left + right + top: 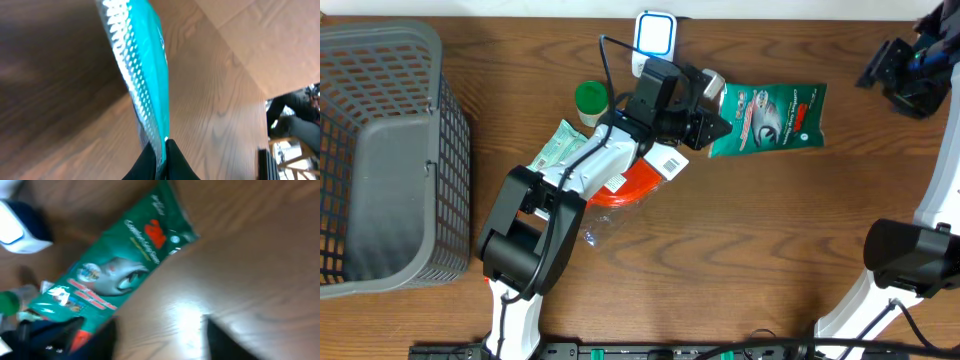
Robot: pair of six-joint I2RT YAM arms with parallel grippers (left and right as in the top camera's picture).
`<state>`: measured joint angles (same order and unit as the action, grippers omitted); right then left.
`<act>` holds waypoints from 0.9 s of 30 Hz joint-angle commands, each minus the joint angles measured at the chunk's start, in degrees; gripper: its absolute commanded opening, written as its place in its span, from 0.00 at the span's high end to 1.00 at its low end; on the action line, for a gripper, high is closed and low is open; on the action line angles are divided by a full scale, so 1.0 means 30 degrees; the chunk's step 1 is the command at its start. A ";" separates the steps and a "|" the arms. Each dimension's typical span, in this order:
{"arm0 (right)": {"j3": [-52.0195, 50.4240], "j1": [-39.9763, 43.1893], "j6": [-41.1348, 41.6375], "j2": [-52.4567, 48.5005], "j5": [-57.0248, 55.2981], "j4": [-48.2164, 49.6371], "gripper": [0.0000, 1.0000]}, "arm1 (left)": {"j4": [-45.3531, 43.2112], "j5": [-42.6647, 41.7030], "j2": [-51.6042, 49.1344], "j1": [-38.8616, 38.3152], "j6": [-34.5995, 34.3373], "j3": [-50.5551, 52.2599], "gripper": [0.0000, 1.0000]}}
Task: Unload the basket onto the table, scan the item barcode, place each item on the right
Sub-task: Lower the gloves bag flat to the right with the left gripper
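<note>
Left gripper (pixel 161 150) jaws pinched shut on the green pouch (pixel 775 115) edge, mid-bench near the far edge by the scanner (pixel 655 35). The left wrist and overhead views show the pinch. Right gripper (pixel 892 68) jaws: half open, empty.

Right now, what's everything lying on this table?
grey plastic mesh basket: one, grey, left edge
white-and-blue scanner box: one, white, far middle
dark green printed foil packet: one, green, right of centre
green-capped round bottle: one, green, left of scanner
pale green flat packet: one, pale green, by left arm
orange flat packet: one, orange, centre
left tool: one, black, shut on foil packet
right tool: one, black, open, far right corner
</note>
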<state>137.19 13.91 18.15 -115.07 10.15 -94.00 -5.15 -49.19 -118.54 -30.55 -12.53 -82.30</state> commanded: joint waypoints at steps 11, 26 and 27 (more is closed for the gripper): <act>0.0219 -0.0364 -0.0488 -0.1770 0.3759 0.1151 0.19 | 0.5661 0.3657 0.3453 -0.0984 0.6783 -0.0576 0.93; 0.0219 -0.1800 0.0102 -0.6149 0.5712 -0.0117 0.21 | 0.8422 0.7519 0.3453 -0.1814 0.9420 -0.0576 0.93; 0.0219 -0.1851 0.0160 -0.6149 0.5705 -0.0117 0.21 | 0.8437 0.7730 0.3453 -0.1843 0.9464 -0.0576 0.93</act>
<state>137.19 9.28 17.65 -133.93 25.26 -94.08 19.81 -29.78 -108.57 -35.73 13.41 -82.91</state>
